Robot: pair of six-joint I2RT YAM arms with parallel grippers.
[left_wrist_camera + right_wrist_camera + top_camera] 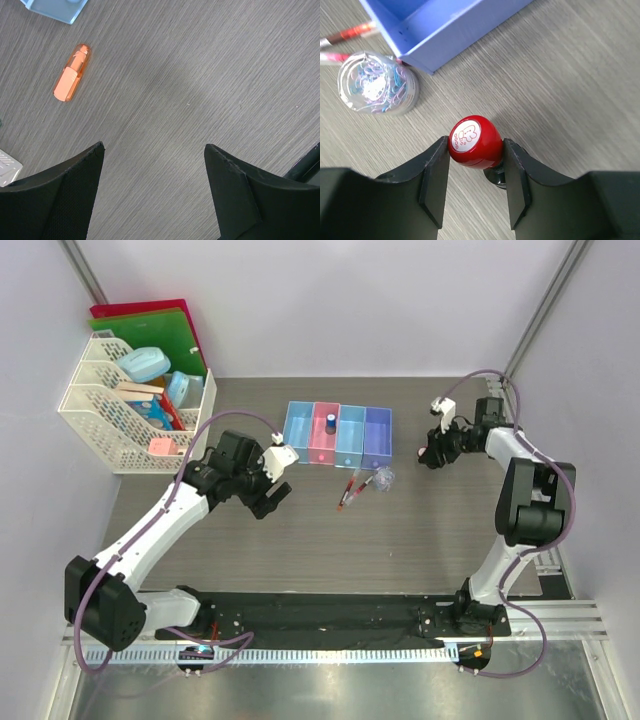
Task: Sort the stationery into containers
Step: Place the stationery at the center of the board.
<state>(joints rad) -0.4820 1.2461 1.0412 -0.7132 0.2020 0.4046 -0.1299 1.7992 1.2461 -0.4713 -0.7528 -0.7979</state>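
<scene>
Right fingers clamp the red stamp.

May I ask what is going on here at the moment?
Stationery is being sorted into a row of four small plastic bins. The right end effector is shut on a round-topped red stamp near the purple-blue end bin. The left end effector hangs open near a short orange marker. Two red-and-black pens and a clear tub of paper clips lie loose on the table.
</scene>
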